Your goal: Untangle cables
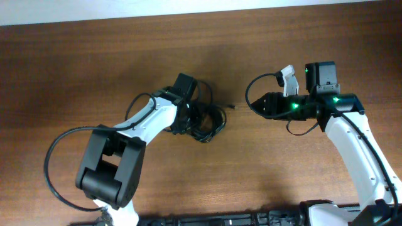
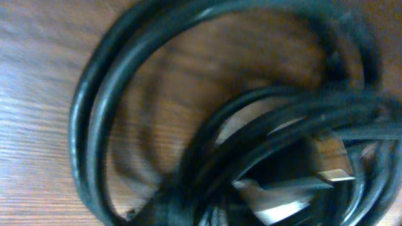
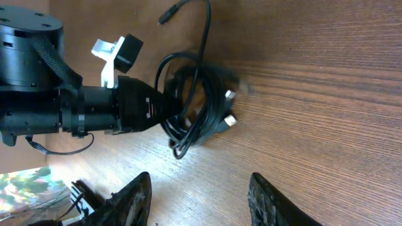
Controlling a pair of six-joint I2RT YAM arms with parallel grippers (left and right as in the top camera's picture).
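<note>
At mid-worktop (image 1: 94, 63) my left fingers (image 1: 190, 118) meet the cables (image 1: 208, 120), grip I cannot tell; right fingers (image 3: 135, 198), spread at three o'clock, should take a plug (image 3: 229, 119).

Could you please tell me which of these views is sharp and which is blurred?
Left wrist: the cables fill the frame, soft and out of focus; right wrist: the cables are crisp, its own fingers dark; overhead: sharp, evenly lit.

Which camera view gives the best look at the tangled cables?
The right wrist view: the whole coil of cables, plug ends and loose tail, shows sharply. Overhead the cables are small, partly hidden by the left arm. The left wrist view gives only a blurred close-up of some loops.
</note>
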